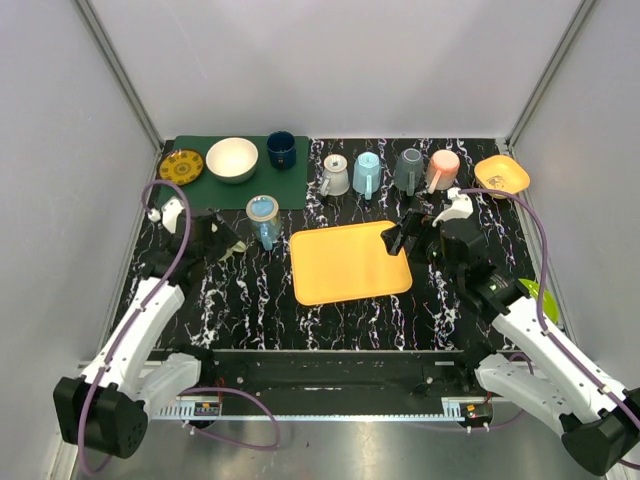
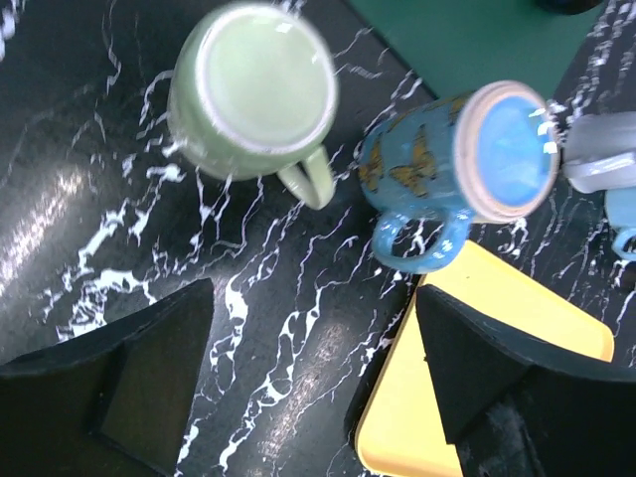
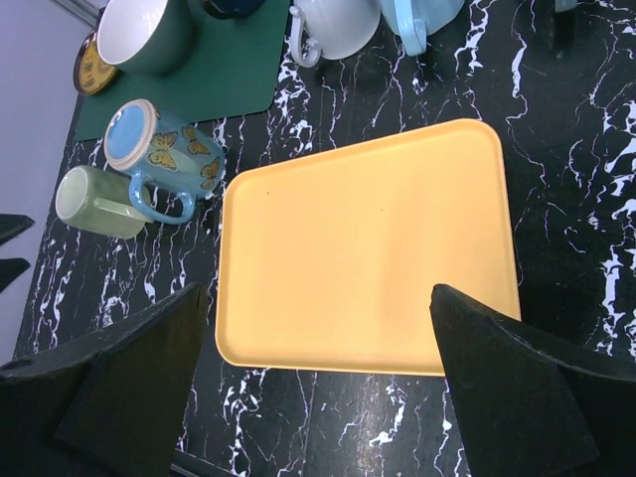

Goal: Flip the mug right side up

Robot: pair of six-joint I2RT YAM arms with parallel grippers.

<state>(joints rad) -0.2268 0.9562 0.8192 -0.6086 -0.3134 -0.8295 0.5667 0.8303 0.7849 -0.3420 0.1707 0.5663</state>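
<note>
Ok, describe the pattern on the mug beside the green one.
Golden butterflies; mug clearest in left wrist view.

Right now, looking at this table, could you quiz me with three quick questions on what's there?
1. True or false: a mug stands on the yellow tray.
2. What colour is the mat under the white bowl? A green, B red, C blue.
3. Fill in: the butterfly mug left of the tray has its ____ facing up.

Key: 1 false, the tray is bare. 2 A. 3 base; that mug is upside down.
</note>
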